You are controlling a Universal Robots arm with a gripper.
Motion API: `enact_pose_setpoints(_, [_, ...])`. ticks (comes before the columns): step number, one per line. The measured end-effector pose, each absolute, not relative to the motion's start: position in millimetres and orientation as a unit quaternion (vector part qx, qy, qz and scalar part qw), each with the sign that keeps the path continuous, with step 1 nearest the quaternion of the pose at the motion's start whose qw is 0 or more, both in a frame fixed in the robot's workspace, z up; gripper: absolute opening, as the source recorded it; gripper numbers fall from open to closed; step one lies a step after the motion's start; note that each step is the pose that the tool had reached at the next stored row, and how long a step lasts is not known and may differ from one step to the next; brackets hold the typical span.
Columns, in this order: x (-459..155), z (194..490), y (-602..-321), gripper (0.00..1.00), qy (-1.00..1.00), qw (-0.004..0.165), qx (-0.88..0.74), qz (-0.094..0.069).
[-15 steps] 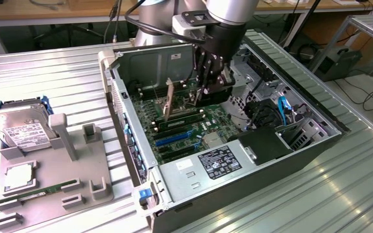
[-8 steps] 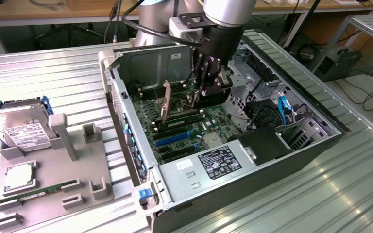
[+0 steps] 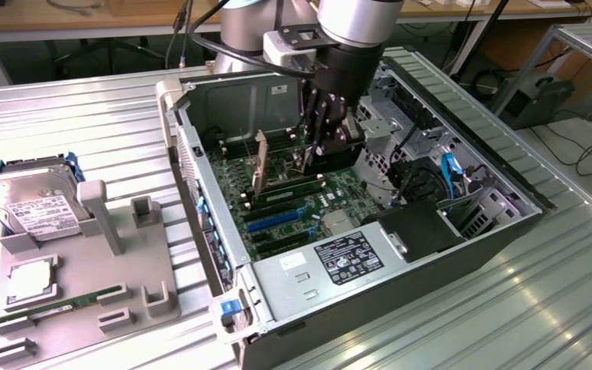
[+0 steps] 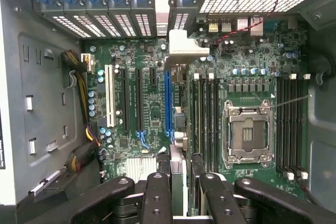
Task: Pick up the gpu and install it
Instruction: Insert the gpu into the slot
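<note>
Operator: Status of the gripper [image 3: 329, 146]?

Describer: In the upper centre of the exterior view, your arm reaches straight down into an open computer case [image 3: 203, 181]. The case lies on its side on a ribbed metal table [image 3: 70, 123]. The gripper's dark fingers are low inside the case, above the green motherboard [image 3: 317, 193].

Operator: Spread or closed?

Describer: Pinched. In the wrist view your gripper [image 4: 186, 203] has its two inner fingers [image 4: 157, 198] pressed against a thin card seen edge-on. That card is the gpu [image 4: 178, 182].

Operator: Where exactly is the gpu?

Describer: It is held in your gripper, upright and inside the case. In the exterior view the gpu [image 3: 335, 158] shows as a dark shape just below the fingers, near the middle of the frame. In the wrist view it runs alongside the long blue slot [image 4: 168, 103], just beside it, between that slot and the memory slots next to the empty processor socket [image 4: 247, 135]. You cannot tell whether its lower edge touches the board.

Operator: Anything outside the case?

Describer: At the exterior view's left, a grey holder tray [image 3: 90, 270] sits on the table. A silver hard drive [image 3: 34, 204] stands at the tray's upper end. A thin green RAM stick [image 3: 59, 306] lies near the lower left corner of the frame. Both are well apart from your gripper.
</note>
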State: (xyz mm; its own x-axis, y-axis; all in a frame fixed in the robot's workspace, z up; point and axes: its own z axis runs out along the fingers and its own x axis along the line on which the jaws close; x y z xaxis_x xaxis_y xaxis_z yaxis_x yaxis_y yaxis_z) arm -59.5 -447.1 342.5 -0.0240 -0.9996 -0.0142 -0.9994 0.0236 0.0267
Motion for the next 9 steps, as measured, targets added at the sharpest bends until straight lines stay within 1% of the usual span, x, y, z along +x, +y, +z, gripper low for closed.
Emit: enact_pose_setpoints(9, [-63.1,338.2,-448.5,0.26,-0.715,0.004,0.699,-0.014])
